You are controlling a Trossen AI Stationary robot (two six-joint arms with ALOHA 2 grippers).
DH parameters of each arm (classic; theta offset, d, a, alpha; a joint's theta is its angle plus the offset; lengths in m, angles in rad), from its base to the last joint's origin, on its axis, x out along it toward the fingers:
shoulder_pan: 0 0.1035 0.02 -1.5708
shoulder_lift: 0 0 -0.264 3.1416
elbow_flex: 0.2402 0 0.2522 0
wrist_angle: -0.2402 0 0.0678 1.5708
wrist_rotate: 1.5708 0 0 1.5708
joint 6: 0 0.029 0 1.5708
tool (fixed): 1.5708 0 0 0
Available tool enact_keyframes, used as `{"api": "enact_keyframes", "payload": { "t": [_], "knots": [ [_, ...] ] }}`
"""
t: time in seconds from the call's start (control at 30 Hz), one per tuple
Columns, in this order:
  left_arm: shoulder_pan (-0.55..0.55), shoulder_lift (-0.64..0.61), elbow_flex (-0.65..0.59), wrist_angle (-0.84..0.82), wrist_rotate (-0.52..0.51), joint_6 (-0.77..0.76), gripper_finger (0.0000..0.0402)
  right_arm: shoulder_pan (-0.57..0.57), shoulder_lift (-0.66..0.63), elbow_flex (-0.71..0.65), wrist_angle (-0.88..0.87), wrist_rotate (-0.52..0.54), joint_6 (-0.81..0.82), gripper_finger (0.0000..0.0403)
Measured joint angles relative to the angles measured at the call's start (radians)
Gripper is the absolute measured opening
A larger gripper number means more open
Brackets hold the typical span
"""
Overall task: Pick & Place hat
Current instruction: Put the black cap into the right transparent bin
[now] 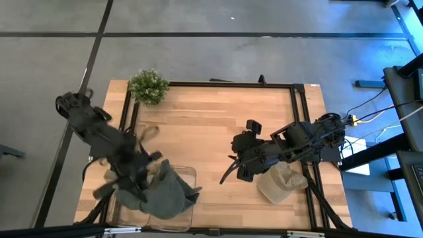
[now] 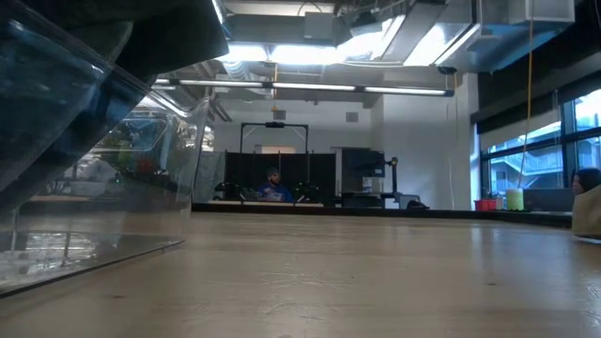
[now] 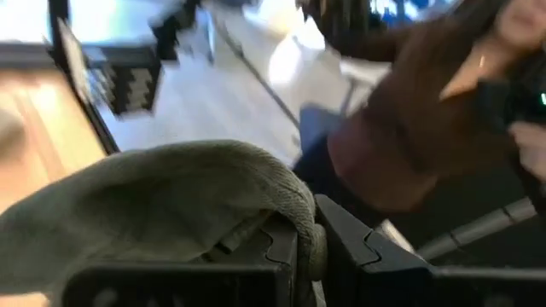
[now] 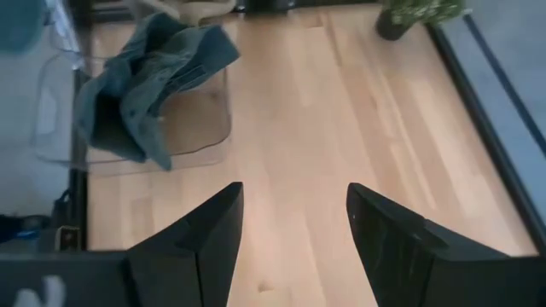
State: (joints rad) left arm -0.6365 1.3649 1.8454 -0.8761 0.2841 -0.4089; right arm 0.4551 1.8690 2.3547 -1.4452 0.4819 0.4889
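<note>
The left gripper (image 1: 147,173) is high over the clear plastic box (image 1: 188,173) at the front left part of the light wooden table (image 1: 211,119). Its two dark fingers (image 3: 281,247) are pressed together on a fold of the soft grey-green cloth hat (image 1: 166,193). The hat hangs in the air, well above the box.

The right gripper (image 1: 239,157) hangs above the middle of the table, well apart from the box. Its two dark fingers (image 4: 209,230) are spread wide, with only bare wood showing between them.

A second, tan cloth hat (image 1: 281,182) lies on the table near the front right, partly under the right arm.

A small green bushy plant (image 1: 149,86) stands at the far left corner of the table.

A person in a dark red-brown top (image 3: 409,119) stands beyond the table.
</note>
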Motion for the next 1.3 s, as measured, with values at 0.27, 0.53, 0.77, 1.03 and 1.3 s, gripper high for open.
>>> {"api": "enact_keyframes", "payload": {
  "t": [0.27,0.53,0.77,1.03,1.3],
  "knots": [
    [-0.03,0.123,0.0,-0.009,0.166,-0.007,0.0022,-0.054,0.0,0.0,0.0,0.007,0.0,0.021],
    [-0.006,0.185,0.0,-0.135,0.16,0.019,0.0022,-0.086,0.001,0.0,0.001,0.006,-0.022,0.021],
    [0.045,0.226,0.0,-0.271,0.156,0.029,0.0022,-0.091,0.001,0.0,0.002,-0.009,-0.05,0.021],
    [0.057,0.286,0.0,-0.369,0.161,0.091,0.0022,-0.091,0.001,0.0,0.0,-0.014,-0.083,0.021],
    [0.057,0.347,0.0,-0.38,0.157,0.074,0.0024,-0.091,0.001,-0.001,-0.038,-0.014,-0.106,0.021]
  ]
}}
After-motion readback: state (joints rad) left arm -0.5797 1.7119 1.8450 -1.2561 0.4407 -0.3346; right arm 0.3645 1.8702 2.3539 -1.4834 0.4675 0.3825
